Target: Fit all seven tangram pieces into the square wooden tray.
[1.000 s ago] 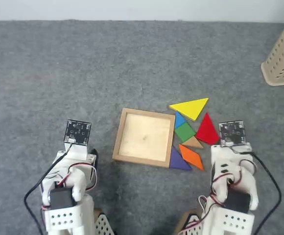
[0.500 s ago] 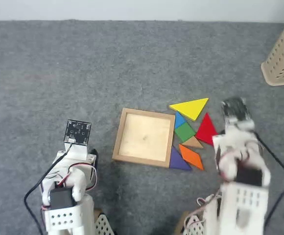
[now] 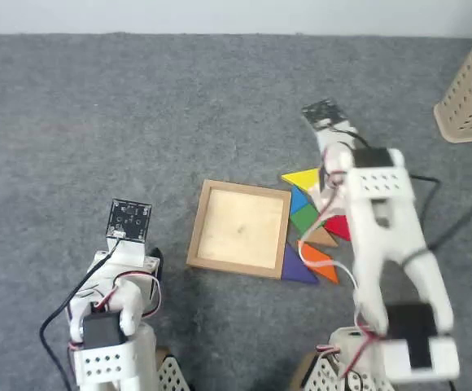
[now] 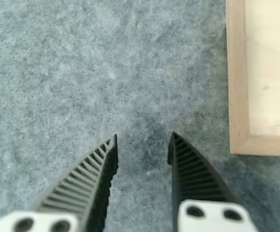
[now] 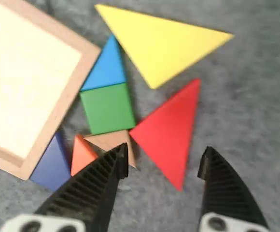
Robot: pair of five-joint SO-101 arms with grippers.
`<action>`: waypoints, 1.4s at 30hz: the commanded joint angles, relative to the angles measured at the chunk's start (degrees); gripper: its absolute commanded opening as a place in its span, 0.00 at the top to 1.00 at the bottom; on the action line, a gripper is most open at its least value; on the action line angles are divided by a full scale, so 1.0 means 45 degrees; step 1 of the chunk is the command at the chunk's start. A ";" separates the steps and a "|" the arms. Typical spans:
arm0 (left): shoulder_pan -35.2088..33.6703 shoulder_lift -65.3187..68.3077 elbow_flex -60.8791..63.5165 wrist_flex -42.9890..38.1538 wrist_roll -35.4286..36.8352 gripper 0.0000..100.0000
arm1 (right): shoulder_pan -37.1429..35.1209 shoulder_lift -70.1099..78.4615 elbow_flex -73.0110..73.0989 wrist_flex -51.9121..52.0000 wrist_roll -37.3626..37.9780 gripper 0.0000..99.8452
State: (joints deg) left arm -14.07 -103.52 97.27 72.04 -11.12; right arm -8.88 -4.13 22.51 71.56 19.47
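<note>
Seven still to place: finding none of the tangram pieces inside the square wooden tray (image 3: 197, 224), lying bare on the grey mat (image 3: 98, 122) between the two arms. Finding them instead clustered against the tray's side nearest the right arm (image 3: 378, 204): yellow triangle (image 5: 159, 43), blue triangle (image 5: 107, 67), green square (image 5: 107, 107), red triangle (image 5: 169, 130), tan triangle (image 5: 108, 141), orange piece (image 5: 82, 154) and dark blue triangle (image 5: 50, 162), all flat on the mat.

Noting the change over the last second: swinging up from a folded rest beside the cluster, stretching forward, and now hanging the right gripper (image 5: 165, 150) over the pieces, fingers apart, with the red triangle's narrow end lying between them in the wrist view. Touching nothing yet, as far as can be told. Keeping the left gripper (image 4: 144, 137) where it was, low over the mat near the tray's rim, fingers apart and holding nothing.

Reading this as the opening of the first pick — probably heading for the red triangle, though only guessing. Expecting trouble from a thin flat piece on a soft mat — needing the fingers to straddle its edges squarely.
</note>
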 commanded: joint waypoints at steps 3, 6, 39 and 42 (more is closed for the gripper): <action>0.0020 -0.0234 -0.0147 0.0078 -0.0020 0.83 | -0.0225 0.1553 -0.0879 -0.0420 -0.0176 0.75; 0.0020 -0.0234 -0.0147 0.0078 -0.0020 0.83 | -0.0186 0.2120 -0.0918 -0.0459 -0.0137 0.75; 0.0020 -0.0234 -0.0147 0.0078 -0.0020 0.83 | 0.1612 0.4816 -0.1114 -0.1338 -0.0215 0.75; 0.0020 -0.0234 -0.0147 0.0078 -0.0020 0.83 | 0.1612 0.4816 -0.1114 -0.1358 -0.0332 0.75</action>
State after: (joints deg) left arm -14.07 -103.52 97.27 72.04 -11.12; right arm -4.04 14.68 18.02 65.14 19.47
